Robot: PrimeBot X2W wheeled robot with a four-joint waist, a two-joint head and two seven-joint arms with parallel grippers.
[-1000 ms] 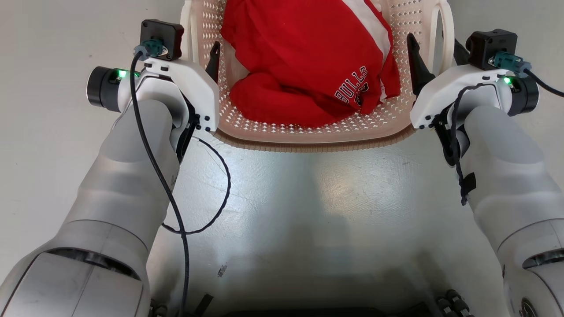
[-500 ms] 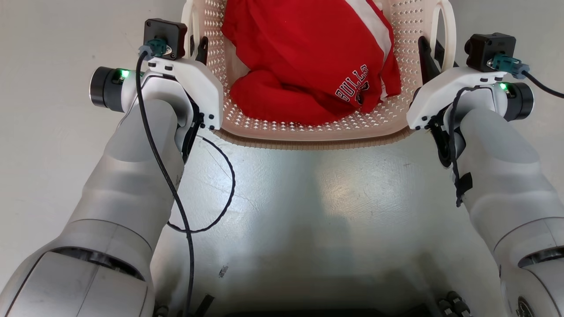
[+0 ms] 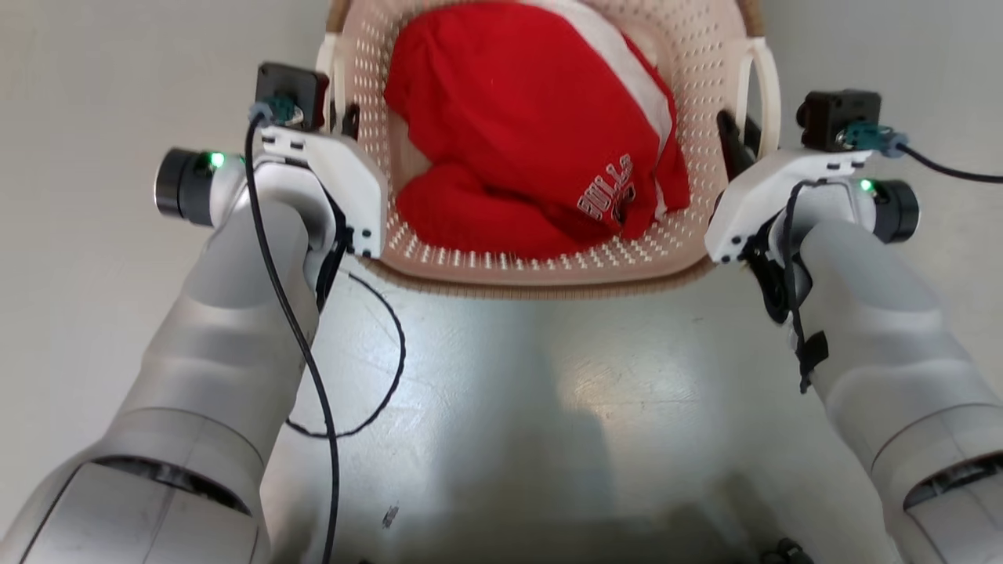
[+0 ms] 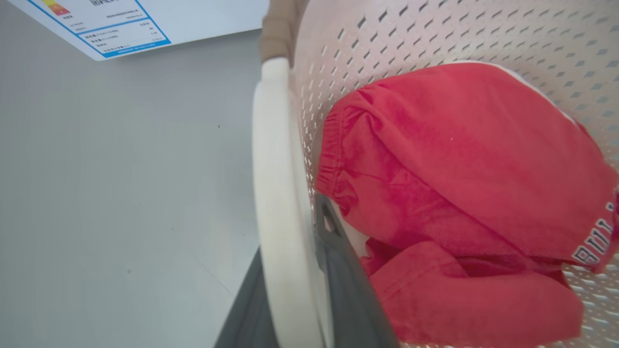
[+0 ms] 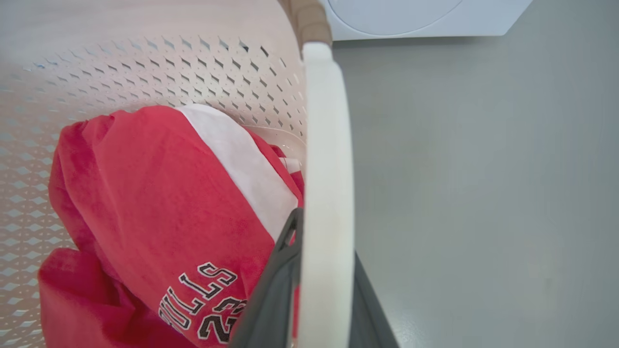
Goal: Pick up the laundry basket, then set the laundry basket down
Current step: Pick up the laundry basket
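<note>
The left gripper (image 4: 290, 241) and right gripper (image 5: 326, 251) each straddle a handle (image 4: 275, 169) at the frame's upper sides, apparently clamped on it, so the laundry basket (image 3: 548, 274) carries level.

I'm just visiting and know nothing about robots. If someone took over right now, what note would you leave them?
Left gripper: jaws shut on the left handle of the basket.
Right gripper: jaws shut on the right handle.
The basket is between the grippers, red clothes inside.
Done: both handles gripped.
Left: lift, if not yet off the floor (cannot tell), then set it down.
</note>
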